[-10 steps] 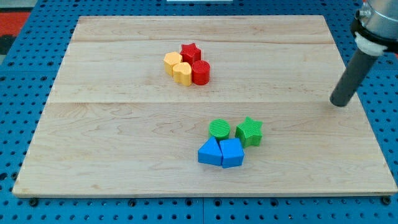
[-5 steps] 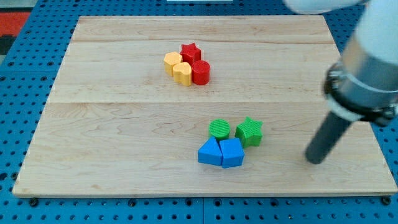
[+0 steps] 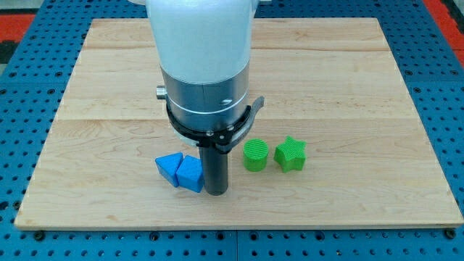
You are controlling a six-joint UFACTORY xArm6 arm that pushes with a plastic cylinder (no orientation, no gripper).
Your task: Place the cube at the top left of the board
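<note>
The blue cube (image 3: 191, 174) lies near the view's bottom, left of centre, on the wooden board (image 3: 362, 72). A blue triangular block (image 3: 169, 167) touches its left side. My tip (image 3: 216, 192) is down on the board right against the cube's right side. The arm's wide white and grey body (image 3: 203, 65) fills the middle of the view above the tip.
A green cylinder (image 3: 255, 155) and a green star (image 3: 291, 154) stand to the right of my tip. The red and yellow blocks seen earlier in the upper middle are hidden behind the arm.
My tip swept from the board's right edge down and left to the blue pair. The blue cube and triangle slid about a hundred pixels left. The green blocks stayed.
</note>
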